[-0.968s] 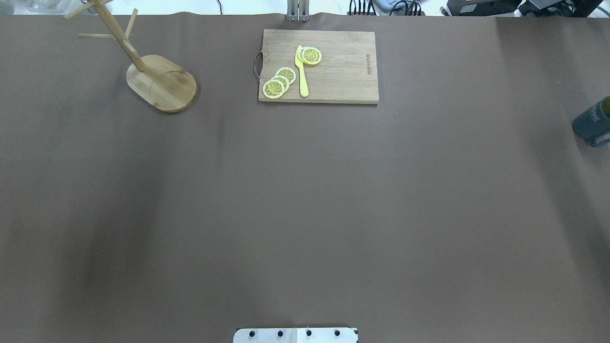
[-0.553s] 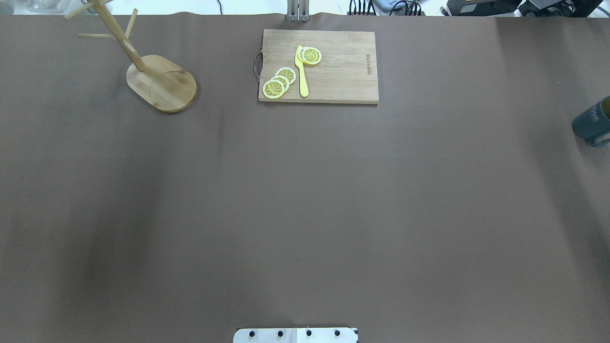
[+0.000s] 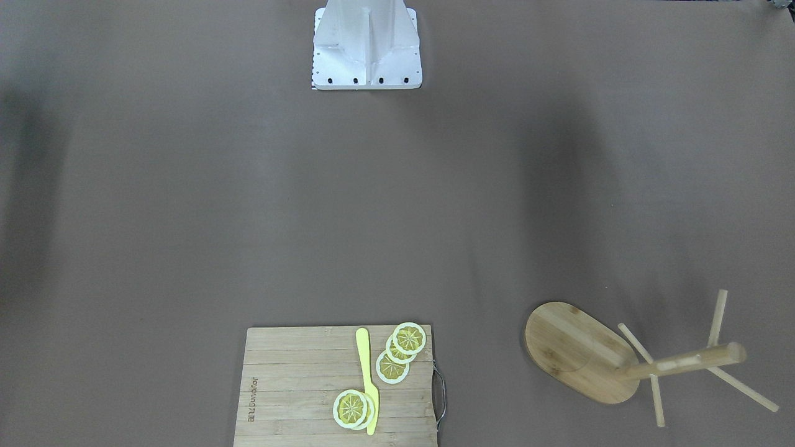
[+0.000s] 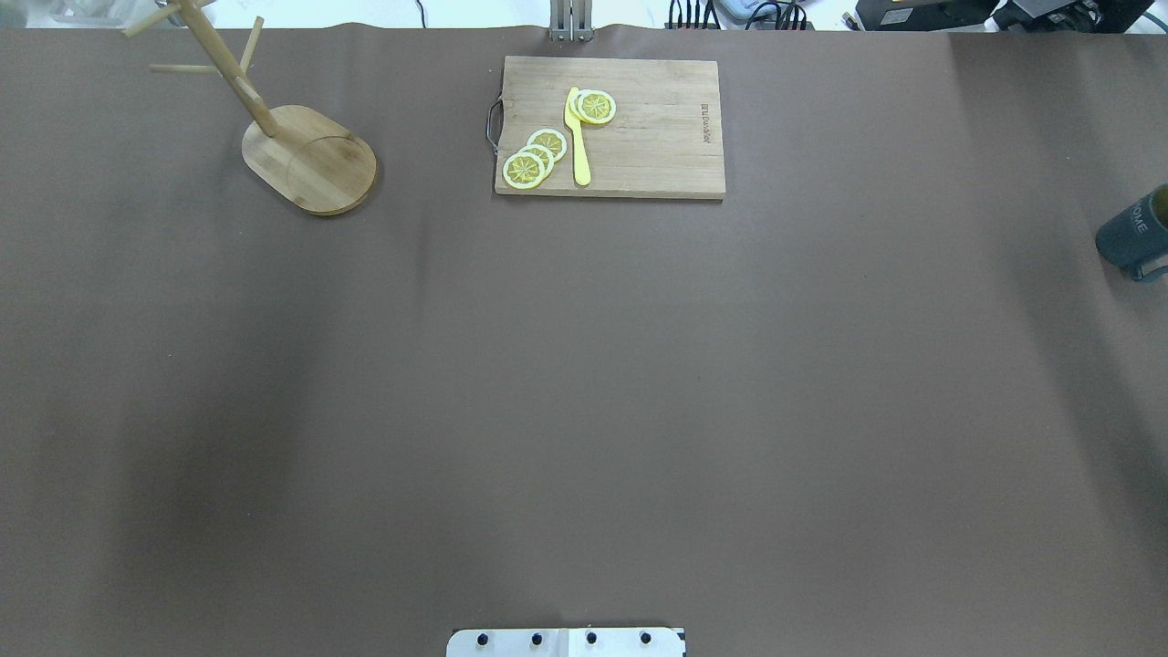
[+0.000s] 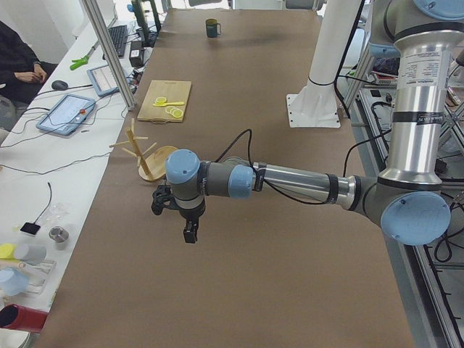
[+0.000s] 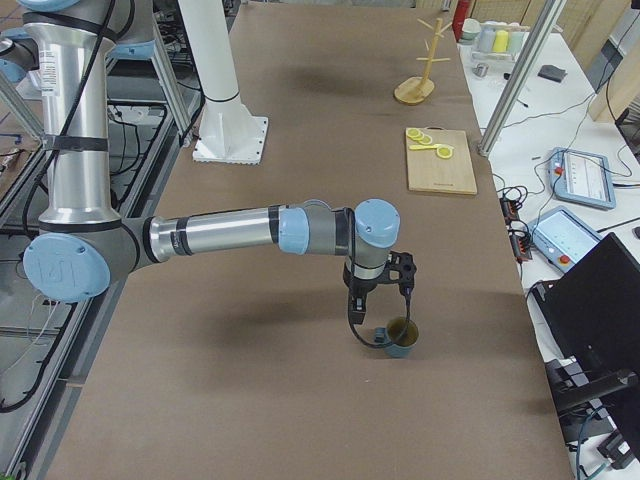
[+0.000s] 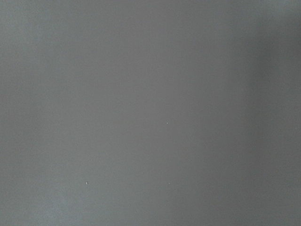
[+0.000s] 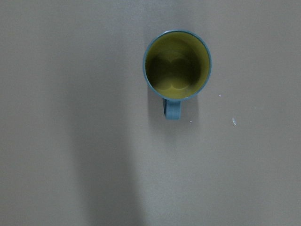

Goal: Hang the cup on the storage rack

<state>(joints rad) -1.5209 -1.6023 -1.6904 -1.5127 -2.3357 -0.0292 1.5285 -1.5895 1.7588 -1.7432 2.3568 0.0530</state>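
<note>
The slate-blue cup with yellow inside stands upright at the table's far right edge. It also shows in the exterior right view and from straight above in the right wrist view, with its handle pointing down in that picture. The bamboo storage rack stands at the back left, its pegs bare; it also shows in the front-facing view. My right gripper hangs just above and beside the cup. My left gripper hovers over bare table in front of the rack. I cannot tell whether either is open or shut.
A rectangular cutting board with lemon slices and a yellow knife lies at the back middle. The robot's base plate is at the near edge. The left wrist view shows only bare table cover.
</note>
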